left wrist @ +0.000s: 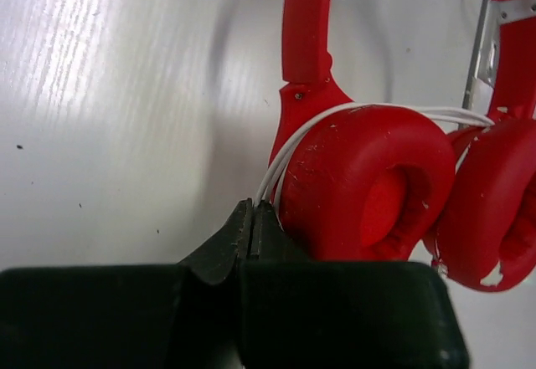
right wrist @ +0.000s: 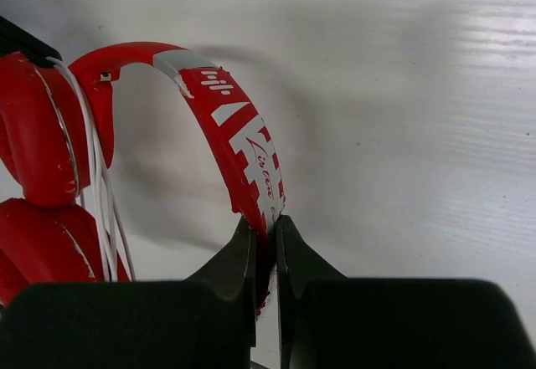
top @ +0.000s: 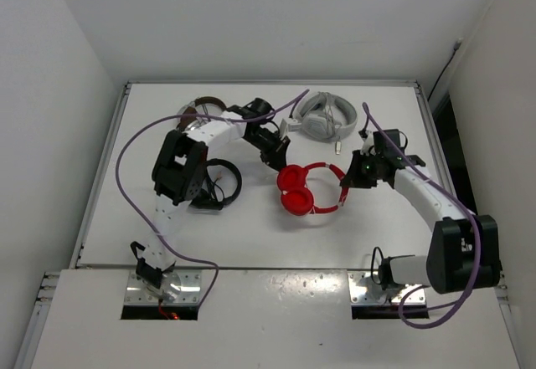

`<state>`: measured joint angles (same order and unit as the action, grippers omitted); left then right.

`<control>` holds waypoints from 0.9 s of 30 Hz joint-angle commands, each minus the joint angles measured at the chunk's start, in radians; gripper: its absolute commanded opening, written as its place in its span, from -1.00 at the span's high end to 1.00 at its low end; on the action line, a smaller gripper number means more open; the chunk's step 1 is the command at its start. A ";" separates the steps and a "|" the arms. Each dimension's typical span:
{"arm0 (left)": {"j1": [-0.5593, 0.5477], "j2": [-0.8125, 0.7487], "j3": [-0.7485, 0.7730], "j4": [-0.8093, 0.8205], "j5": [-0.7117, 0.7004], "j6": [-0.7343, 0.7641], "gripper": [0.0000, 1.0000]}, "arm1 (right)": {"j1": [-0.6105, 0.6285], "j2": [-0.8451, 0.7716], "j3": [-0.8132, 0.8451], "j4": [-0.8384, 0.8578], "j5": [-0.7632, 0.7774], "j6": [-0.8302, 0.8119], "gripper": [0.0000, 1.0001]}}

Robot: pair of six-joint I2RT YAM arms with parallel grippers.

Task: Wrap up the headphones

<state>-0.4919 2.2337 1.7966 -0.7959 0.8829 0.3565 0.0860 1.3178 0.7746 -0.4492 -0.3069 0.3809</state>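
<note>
The red headphones [top: 306, 190] are held up above mid-table, folded, both earcups together on the left. Their thin white cable [left wrist: 289, 147] runs in loops around the earcups [left wrist: 368, 189]. My left gripper [left wrist: 253, 210] is shut on the white cable just beside the nearer earcup; in the top view it [top: 279, 158] sits at the headphones' upper left. My right gripper [right wrist: 266, 231] is shut on the red headband [right wrist: 243, 139], which bears white lettering; in the top view it [top: 347, 178] holds the headband's right end. The cable loops also show in the right wrist view [right wrist: 100, 185].
White-grey headphones [top: 322, 116] lie at the back centre-right. Black headphones [top: 219, 183] lie left of the red ones, under my left arm. Brown-banded headphones [top: 201, 106] sit at the back left. Purple arm cables arc over both sides. Walls bound the table [top: 251, 235].
</note>
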 commanded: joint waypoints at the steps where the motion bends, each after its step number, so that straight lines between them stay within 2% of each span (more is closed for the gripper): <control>1: -0.017 0.047 0.041 0.089 -0.073 -0.154 1.00 | -0.048 0.015 0.009 0.067 0.070 0.119 1.00; 10: -0.062 0.184 0.086 0.219 -0.035 -0.407 1.00 | -0.095 0.095 -0.020 0.176 0.135 0.142 1.00; 14: -0.062 0.205 0.098 0.230 -0.044 -0.416 1.00 | -0.107 0.158 -0.020 0.195 0.184 0.121 1.00; 22: -0.062 0.216 0.098 0.230 -0.062 -0.407 0.67 | -0.097 0.201 -0.020 0.195 0.247 0.087 1.00; 27: -0.062 0.185 0.080 0.230 -0.116 -0.387 0.67 | -0.078 0.201 -0.020 0.169 0.247 0.043 1.00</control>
<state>-0.5503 2.4348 1.8786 -0.5373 0.8402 -0.0463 0.0025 1.5345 0.7368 -0.3351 -0.0849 0.4335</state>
